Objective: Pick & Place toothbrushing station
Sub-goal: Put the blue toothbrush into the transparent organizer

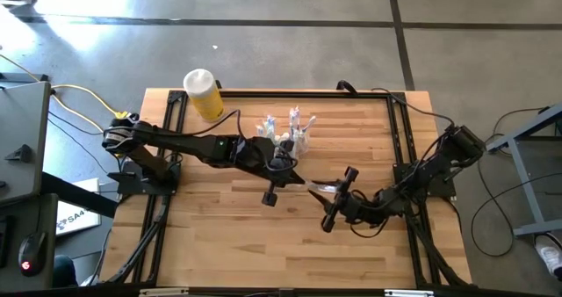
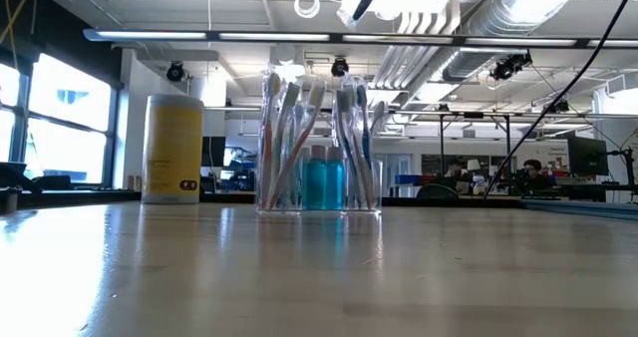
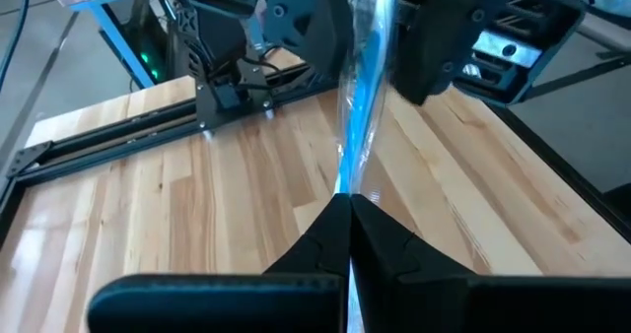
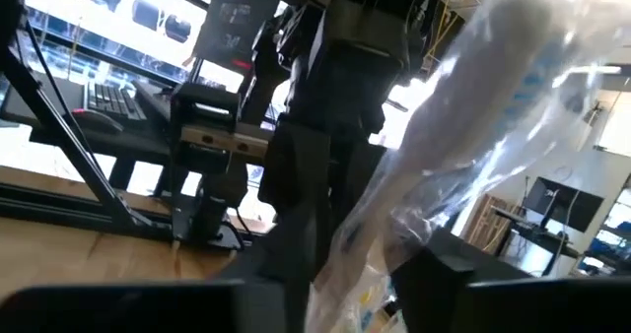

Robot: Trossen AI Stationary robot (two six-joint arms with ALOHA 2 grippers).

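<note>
Two clear plastic holder cups stand upright at back-centre of wood table (image 1: pixel 219 244), packed w/ pastel toothbrushes (image 2: pixel 299 138), heads up; low view also shows blue bottles (image 2: pixel 324 177) between cups. Yellow cylinder (image 1: pixel 204 93) w/ white cap stands near back-left corner, well apart from cups.

L arm reaches in from table's left side; left gripper (image 1: pixel 294 181) sits just in front of cups. Fingers (image 3: pixel 330 234) clenched tight on one end of a wrapped toothbrush (image 3: pixel 360 106): blue brush in clear crinkly film, per L wrist view.

R arm reaches in from right side; right gripper (image 1: pixel 341 190) at table centre-right, facing L gripper. Its fingers (image 4: pixel 296 195) straddle the other end of same wrapped brush, film bulging between and past them in R wrist view. Cannot tell whether they pinch it or only bracket it.

Wrapped brush spans between the two grippers above the table, not in cups.

Low view: people seated at desks far back in room.
</note>
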